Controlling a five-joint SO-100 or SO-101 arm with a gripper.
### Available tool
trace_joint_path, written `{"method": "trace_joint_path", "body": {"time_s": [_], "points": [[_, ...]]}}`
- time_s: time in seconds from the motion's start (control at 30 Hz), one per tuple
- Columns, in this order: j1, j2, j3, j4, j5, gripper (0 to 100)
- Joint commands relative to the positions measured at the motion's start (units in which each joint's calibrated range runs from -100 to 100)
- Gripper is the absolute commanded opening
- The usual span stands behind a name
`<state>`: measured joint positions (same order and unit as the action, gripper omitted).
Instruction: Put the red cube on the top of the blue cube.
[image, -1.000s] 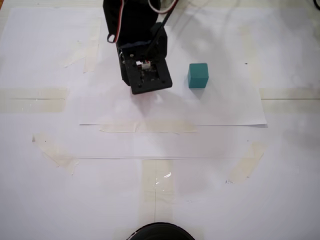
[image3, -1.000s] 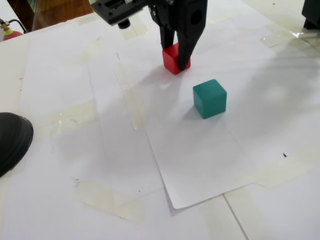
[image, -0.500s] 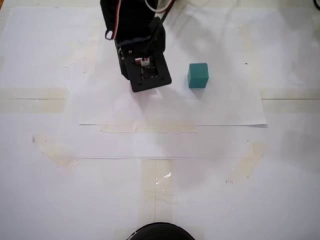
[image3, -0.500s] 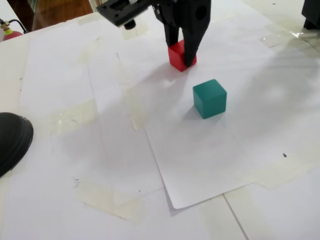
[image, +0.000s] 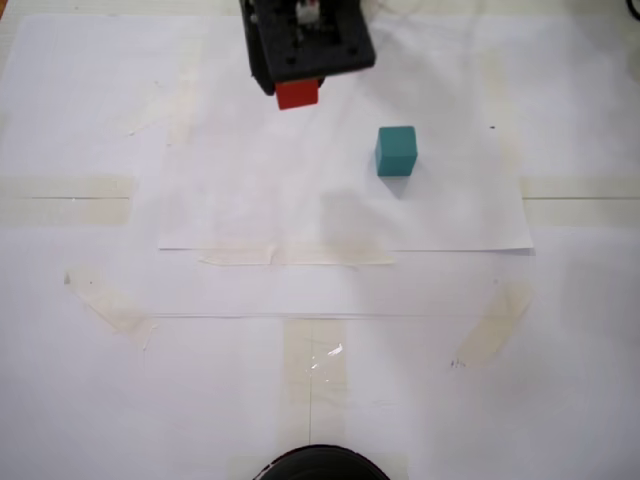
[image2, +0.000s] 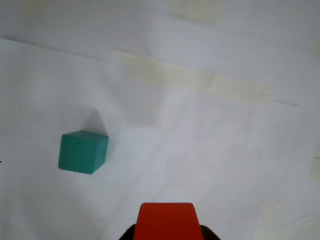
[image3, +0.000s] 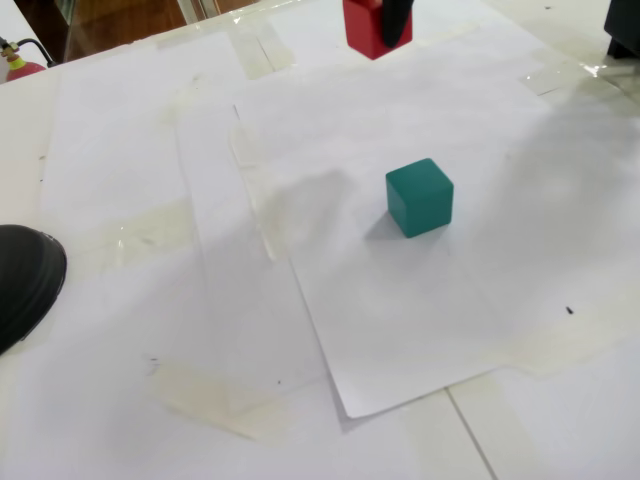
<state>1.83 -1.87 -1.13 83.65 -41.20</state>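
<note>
I see gripper (image3: 378, 30) clenched on red cube (image3: 366, 26), prob. lifted off paper sheet (image3: 420, 330); blue cube (image3: 419, 197) sits apart on sheet.

White paper sheets (image: 340, 210) cover the whole table, held down by strips of yellowish tape (image: 65, 187). One sheet (image3: 400, 330) lies on top, its near corner lifting slightly. A rounded black object (image3: 25, 280) sits at the left edge in a fixed view, and a small red item (image3: 20, 68) peeks in far left.
</note>
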Motion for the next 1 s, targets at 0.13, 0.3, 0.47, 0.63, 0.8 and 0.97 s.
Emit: {"method": "trace_joint_path", "body": {"time_s": [0.13,0.3,0.47,0.63,0.8,0.97], "points": [[-9.02,-5.34,-8.27,1.84,-6.89,12],[-13.86,-4.66,-8.81,1.35,-10.35,12],[-16.89,-2.94,-8.81,0.37,-11.92,12],[-18.63,0.06,-8.81,-0.69,-12.36,12],[-18.94,3.41,-5.91,-5.01,-11.97,12],[-18.33,4.87,-2.82,-8.27,-11.23,12]]}}
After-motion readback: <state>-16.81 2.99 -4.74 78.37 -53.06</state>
